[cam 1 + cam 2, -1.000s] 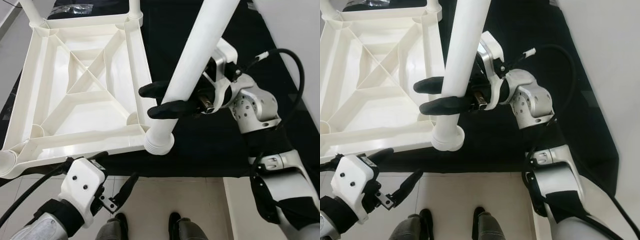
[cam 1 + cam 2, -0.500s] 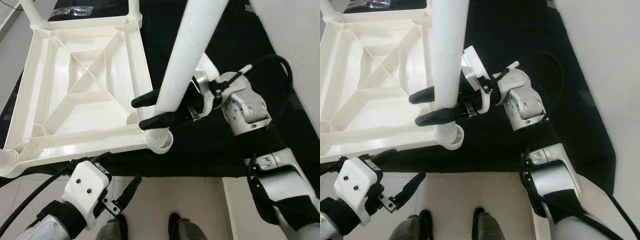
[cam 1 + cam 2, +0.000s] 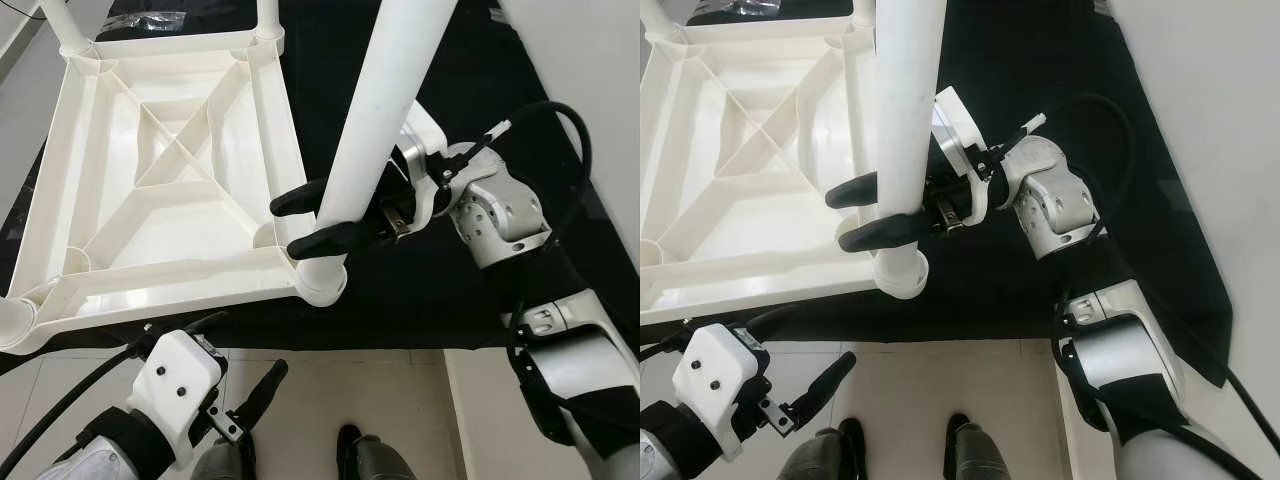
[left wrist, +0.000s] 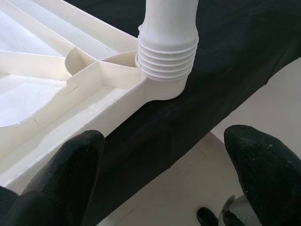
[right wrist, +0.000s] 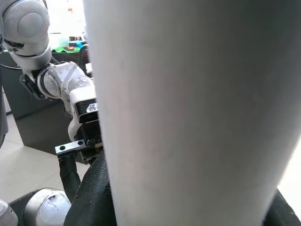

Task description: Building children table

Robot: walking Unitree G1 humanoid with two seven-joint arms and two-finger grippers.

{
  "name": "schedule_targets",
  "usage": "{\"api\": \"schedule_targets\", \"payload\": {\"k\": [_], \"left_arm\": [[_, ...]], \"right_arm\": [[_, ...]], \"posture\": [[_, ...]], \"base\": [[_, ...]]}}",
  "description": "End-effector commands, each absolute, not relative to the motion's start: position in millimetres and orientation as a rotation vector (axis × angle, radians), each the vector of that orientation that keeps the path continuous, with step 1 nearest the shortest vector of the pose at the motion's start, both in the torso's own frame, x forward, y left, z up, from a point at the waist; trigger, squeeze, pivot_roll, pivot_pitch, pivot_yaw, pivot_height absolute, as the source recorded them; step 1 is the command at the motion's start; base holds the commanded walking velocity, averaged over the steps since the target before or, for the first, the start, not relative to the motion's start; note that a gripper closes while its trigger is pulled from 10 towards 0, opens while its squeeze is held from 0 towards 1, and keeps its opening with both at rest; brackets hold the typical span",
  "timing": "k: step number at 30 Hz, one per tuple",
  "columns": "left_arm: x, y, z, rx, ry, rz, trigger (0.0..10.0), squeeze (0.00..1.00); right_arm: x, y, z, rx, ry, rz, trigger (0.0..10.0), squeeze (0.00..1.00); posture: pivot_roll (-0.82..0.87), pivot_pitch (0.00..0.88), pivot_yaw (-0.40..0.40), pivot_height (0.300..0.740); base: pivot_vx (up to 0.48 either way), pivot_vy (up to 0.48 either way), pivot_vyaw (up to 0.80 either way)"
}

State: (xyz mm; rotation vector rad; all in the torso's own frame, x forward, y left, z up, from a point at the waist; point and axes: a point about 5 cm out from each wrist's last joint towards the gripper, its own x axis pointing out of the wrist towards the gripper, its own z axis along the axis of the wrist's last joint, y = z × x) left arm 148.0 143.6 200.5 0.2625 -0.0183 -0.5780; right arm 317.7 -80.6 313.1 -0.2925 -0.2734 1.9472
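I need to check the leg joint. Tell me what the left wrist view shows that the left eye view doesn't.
Left wrist view alone: the leg's threaded end standing in the corner socket, ridges still exposed above its rim. Left eye view alone: the right gripper clamped on the table leg, the whole upturned tabletop, and the open left gripper below. Both: the leg, that corner, the black cloth.

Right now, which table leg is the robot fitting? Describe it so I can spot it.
Find the white tabletop lying upside down on the black mat. At its near right corner stands a white leg, threaded end at the socket, the one clamped by the right gripper.
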Motion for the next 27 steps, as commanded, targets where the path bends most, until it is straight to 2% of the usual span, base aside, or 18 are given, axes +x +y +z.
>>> {"api": "schedule_targets", "payload": {"k": [1,10,27], "left_arm": [[143,141,200,0.273,-0.012,-0.602,10.0,0.0],[142,140,199,0.271,-0.016,-0.606,10.0,0.0],[141,139,199,0.268,-0.023,-0.61,10.0,0.0]], "right_arm": [[320,-80,297,-0.301,-0.178,1.959,0.0,0.0],[324,-72,291,-0.326,-0.156,1.971,0.0,0.0],[331,-80,294,-0.331,-0.132,1.94,0.0,0.0]], "posture": [[0.07,0.366,-0.074,0.74],[0.07,0.365,-0.08,0.74],[0.07,0.369,-0.086,0.74]], "base": [[0.0,0.0,0.0],[0.0,0.0,0.0],[0.0,0.0,0.0]]}}
